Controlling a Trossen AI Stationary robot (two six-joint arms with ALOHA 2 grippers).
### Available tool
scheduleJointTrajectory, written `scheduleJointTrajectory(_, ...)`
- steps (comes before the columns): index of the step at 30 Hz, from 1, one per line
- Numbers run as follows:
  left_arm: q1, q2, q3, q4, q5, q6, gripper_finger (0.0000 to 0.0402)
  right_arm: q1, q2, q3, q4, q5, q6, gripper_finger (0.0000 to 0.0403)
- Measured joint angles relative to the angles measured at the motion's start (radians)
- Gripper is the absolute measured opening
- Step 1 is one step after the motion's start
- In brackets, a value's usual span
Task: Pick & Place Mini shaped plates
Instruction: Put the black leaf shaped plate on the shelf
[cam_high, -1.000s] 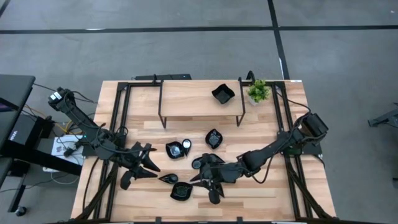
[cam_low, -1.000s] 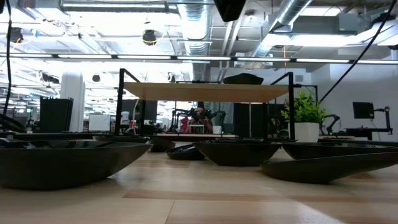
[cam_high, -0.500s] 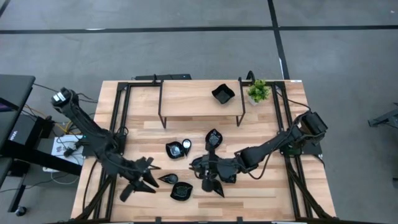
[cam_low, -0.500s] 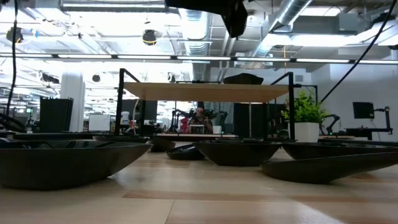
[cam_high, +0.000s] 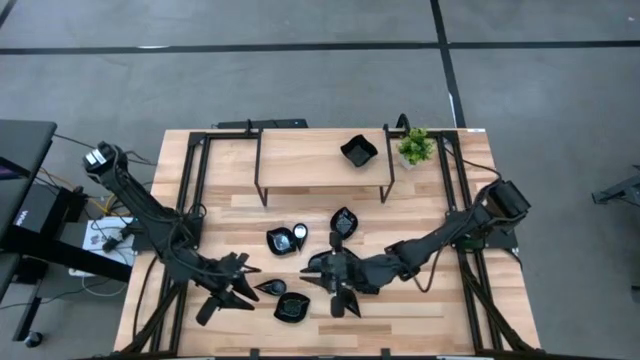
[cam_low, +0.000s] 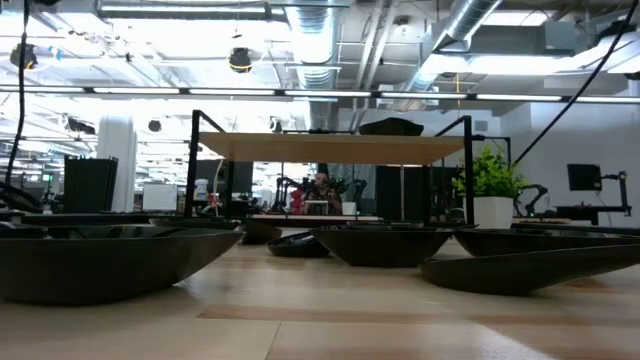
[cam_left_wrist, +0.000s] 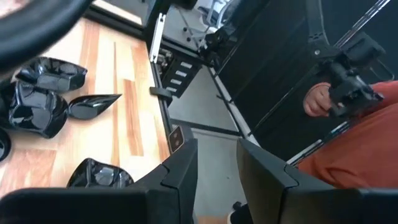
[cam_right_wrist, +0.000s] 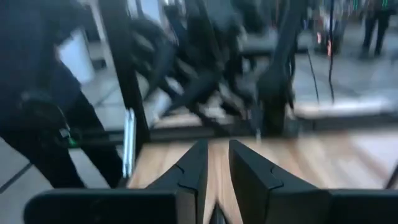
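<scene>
Bare wood lies open along the table (cam_high: 480, 310)'s front right corner and down its left strip beside the frame, but the middle front is crowded: black mini shaped plates (cam_high: 291, 308) cluster there with the left gripper (cam_high: 232, 290) and right gripper (cam_high: 335, 285) raised above them, close to one another. Toward the back, the raised shelf (cam_high: 300, 158) bridges the table on thin legs, one plate on top, and the potted plant (cam_high: 415, 147) blocks the right rear corner.
</scene>
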Motion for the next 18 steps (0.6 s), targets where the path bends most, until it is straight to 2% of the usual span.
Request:
scheduleJointTrajectory(4, 0.000, -0.040, 0.000, 0.000, 0.000, 0.054, 0.0113, -0.002, -0.072, 0.027, -0.031, 0.001, -0.060, 0.0061)
scheduleJointTrajectory(7, 0.001, -0.068, 0.000, 0.000, -0.001, 0.087, 0.0113, -0.003, -0.126, 0.043, -0.208, 0.004, -0.029, 0.0061)
scheduleJointTrajectory(14, 0.001, -0.086, 0.000, -0.004, -0.007, 0.104, 0.0113, 0.010, -0.205, 0.073, -0.779, 0.023, 0.318, 0.0061)
scheduleJointTrajectory(18, 0.001, -0.073, 0.000, -0.005, -0.008, 0.104, 0.0113, 0.027, -0.191, 0.072, -0.920, -0.010, 0.484, 0.0061)
